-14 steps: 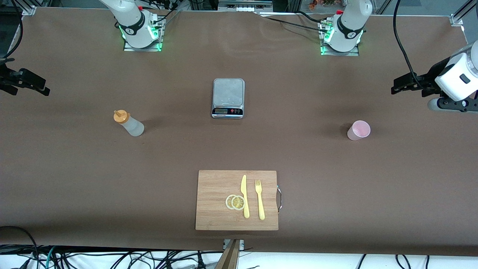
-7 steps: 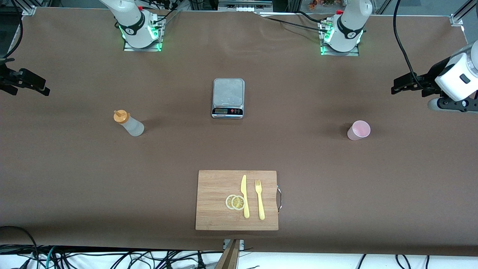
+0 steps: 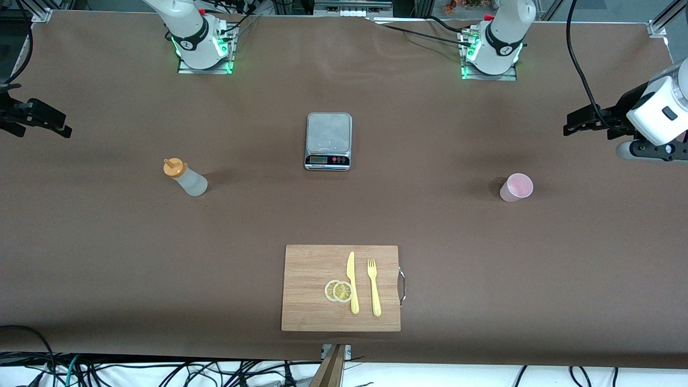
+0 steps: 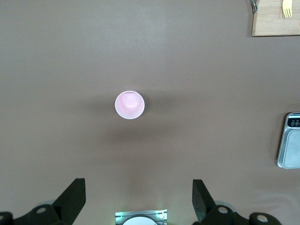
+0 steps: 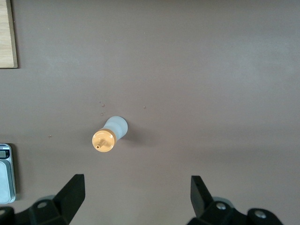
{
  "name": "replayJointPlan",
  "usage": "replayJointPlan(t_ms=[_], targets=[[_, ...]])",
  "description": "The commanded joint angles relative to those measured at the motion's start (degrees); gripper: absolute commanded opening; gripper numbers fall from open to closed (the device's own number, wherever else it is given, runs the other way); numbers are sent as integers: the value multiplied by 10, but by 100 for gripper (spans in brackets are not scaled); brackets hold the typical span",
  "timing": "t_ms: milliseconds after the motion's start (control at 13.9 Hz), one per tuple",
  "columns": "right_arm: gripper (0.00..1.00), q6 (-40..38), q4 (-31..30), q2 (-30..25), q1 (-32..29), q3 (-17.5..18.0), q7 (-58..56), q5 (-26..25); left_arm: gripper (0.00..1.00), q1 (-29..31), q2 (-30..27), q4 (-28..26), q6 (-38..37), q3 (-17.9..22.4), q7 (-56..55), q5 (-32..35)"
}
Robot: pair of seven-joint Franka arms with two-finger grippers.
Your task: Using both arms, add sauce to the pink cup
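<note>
The small translucent whitish squeeze bottle of sauce (image 3: 185,178) with its orange cap stands upright on the brown table (image 3: 107,258) at middle left of the front view, toward the right arm's end. The small pale pink plastic tumbler, the pink cup (image 3: 516,187), stands upright at middle right of that view, toward the left arm's end, well apart from the bottle. Its inside looks bare pink in the left wrist view (image 4: 129,104).

The left gripper (image 3: 578,122) hangs at the right edge of the front view, over the table's left-arm end, above and to the right of the cup in the frame. In the left wrist view its two black fingers (image 4: 72,197) stand wide apart at the bottom of the frame with nothing between them. The right gripper (image 3: 40,119) hangs at the left edge of the front view, over the right-arm end. In the right wrist view its fingers (image 5: 71,193) are likewise spread wide and hold nothing, and the bottle (image 5: 108,134) shows near the frame's centre.

A silver digital kitchen scale (image 3: 328,141) sits at upper centre of the front view, between bottle and cup. At lower centre lies a rectangular wooden cutting board (image 3: 306,269), nearer the camera than the scale. On it lie two lemon slices (image 3: 338,291), touching each other, a yellow plastic knife (image 3: 352,281) just beside them, and a yellow plastic fork (image 3: 373,286).
</note>
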Motion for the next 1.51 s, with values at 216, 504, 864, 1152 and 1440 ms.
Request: replayJointPlan(t_ms=[216,504,864,1152,1440], targets=[[100,4,-5,-5,-1,-3,-11,11,100,4,9,19,-10,-5,0,13],[100,3,-5,-5,-1,-3,-11,11,100,4,9,20,-10,-6,1,13],[100,2,-5,-5,-1,-3,-11,11,100,5,12,20,-10,-3,1,13],[100,2,-5,-5,-1,-3,-11,11,100,6,13,20,-10,-3,3,13],[100,2,-5,-5,-1,-3,-11,11,100,30,28,20,-2,0,94,13]])
